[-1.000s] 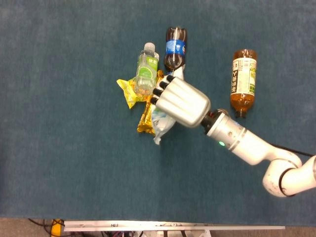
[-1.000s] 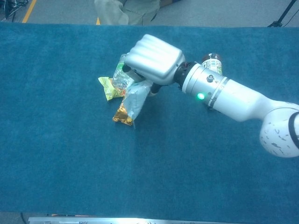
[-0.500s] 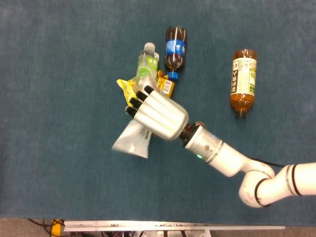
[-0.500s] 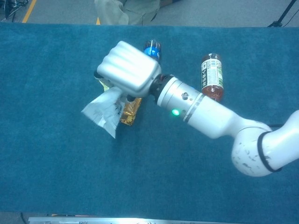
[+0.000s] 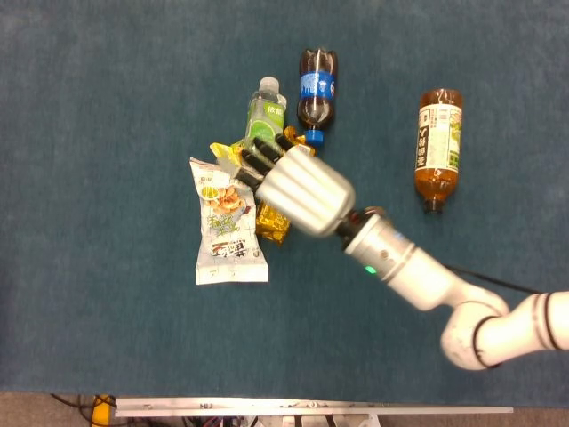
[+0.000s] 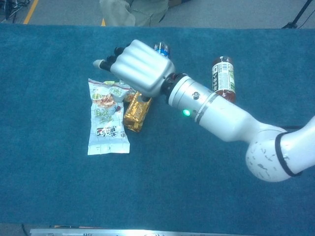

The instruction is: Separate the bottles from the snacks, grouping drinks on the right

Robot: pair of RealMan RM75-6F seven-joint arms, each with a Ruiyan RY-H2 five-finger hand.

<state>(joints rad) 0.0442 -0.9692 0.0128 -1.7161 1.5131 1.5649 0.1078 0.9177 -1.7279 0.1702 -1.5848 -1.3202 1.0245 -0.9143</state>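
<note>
Head view: the right robot hand (image 5: 298,187) hangs over the cluster of items on the blue tabletop (image 5: 107,107), back of the hand toward the camera, dark fingertips (image 5: 256,153) pointing up and to the left. The fingers lie side by side and extended, with nothing seen between them; the robot hand holds nothing. A white snack bag (image 5: 228,227) lies flat on the tabletop just to the left of the robot hand and a little below it, printed face up, apart from the fingers. A gold snack packet (image 5: 270,222) lies partly under the lower edge of the robot hand, touching the white bag's right side. A yellow snack packet (image 5: 227,155) shows just beyond the fingertips, beside the green-label bottle (image 5: 265,114), which lies directly past the fingertips. The cola bottle (image 5: 316,86) lies above the robot hand, its blue cap nearest the knuckles. The brown tea bottle (image 5: 439,147) lies well apart to the right of the robot hand. Chest view: the same robot hand (image 6: 138,66) appears raised above the tabletop (image 6: 49,187), fingers stretched toward the left and empty. The white snack bag (image 6: 106,120) lies below and left of the fingers, the gold snack packet (image 6: 136,115) directly beneath the palm. The cola bottle's base (image 6: 161,48) shows just behind the robot hand; the brown tea bottle (image 6: 223,78) lies to the right, beyond the forearm. The left robot hand appears in neither view.
</note>
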